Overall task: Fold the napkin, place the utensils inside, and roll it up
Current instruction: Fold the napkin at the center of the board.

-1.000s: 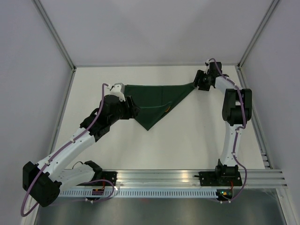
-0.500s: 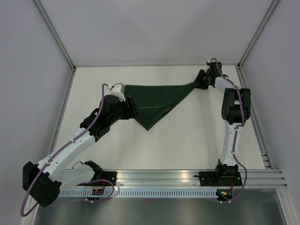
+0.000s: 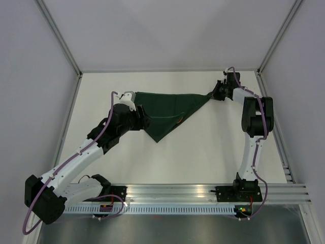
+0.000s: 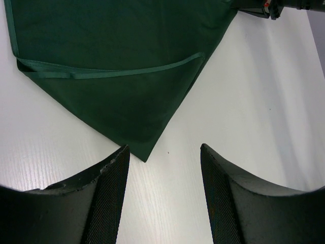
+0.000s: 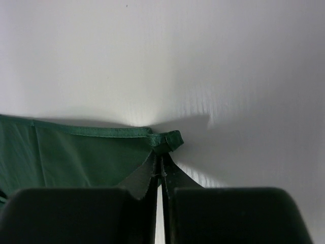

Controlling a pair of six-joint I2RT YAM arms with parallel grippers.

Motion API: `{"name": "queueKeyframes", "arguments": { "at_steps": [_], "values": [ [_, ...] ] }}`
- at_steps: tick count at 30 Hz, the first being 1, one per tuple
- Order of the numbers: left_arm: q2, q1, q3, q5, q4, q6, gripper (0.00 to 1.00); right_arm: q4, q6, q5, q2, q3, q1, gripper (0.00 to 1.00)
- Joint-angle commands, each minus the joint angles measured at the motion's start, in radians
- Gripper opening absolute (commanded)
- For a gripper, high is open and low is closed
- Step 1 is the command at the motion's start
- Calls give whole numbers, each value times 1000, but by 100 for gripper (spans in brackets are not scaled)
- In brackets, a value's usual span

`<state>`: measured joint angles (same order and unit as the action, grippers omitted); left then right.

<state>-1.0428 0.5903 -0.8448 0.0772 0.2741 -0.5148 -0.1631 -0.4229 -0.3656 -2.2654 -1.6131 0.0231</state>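
Note:
The dark green napkin (image 3: 167,109) lies on the white table folded into a triangle, its point toward the near edge. A hemmed edge crosses it in the left wrist view (image 4: 111,61). My right gripper (image 3: 213,95) is shut on the napkin's right corner, and the hem (image 5: 167,141) bunches just past the closed fingertips (image 5: 161,165). My left gripper (image 4: 163,148) is open over bare table, just short of the napkin's lower point; in the top view it sits at the cloth's left side (image 3: 145,122). A tiny orange sliver, perhaps the utensils (image 3: 179,120), shows at the napkin's right slanted edge.
White walls with metal frame posts (image 3: 68,53) close off the table on three sides. An aluminium rail (image 3: 203,190) with both arm bases runs along the near edge. The right arm's elbow (image 3: 256,117) stands close to the right wall.
The right gripper has closed onto the napkin's right corner, nudging it slightly toward the near edge. The left arm and its open gripper have stayed put.

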Motion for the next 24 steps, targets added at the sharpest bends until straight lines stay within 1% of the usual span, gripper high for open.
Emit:
{"name": "queueKeyframes", "arguments": {
  "at_steps": [1,5,6,11,14,17,20,22,24],
  "values": [
    [-6,2,15,-7,-36,-40,63,95,29,-13,125,70,-9,6],
    [-13,2,26,-17,-52,-50,63,140,94,5,217,154,-15,6],
    [-16,2,29,-17,-53,-53,63,154,111,7,233,168,-44,6],
    [-16,2,65,-24,-65,-76,63,218,173,11,348,254,-74,6],
    [-11,2,96,-25,-79,-99,63,243,222,24,415,304,-117,6],
    [-11,2,122,-25,-85,-123,62,257,278,31,475,349,-167,6],
    [-8,2,147,-22,-87,-142,58,257,361,45,526,381,-236,6],
    [-8,2,162,-24,-88,-157,54,252,413,62,555,393,-293,6],
    [-5,2,174,-24,-88,-166,52,237,469,66,564,394,-345,6]
  ]
}}
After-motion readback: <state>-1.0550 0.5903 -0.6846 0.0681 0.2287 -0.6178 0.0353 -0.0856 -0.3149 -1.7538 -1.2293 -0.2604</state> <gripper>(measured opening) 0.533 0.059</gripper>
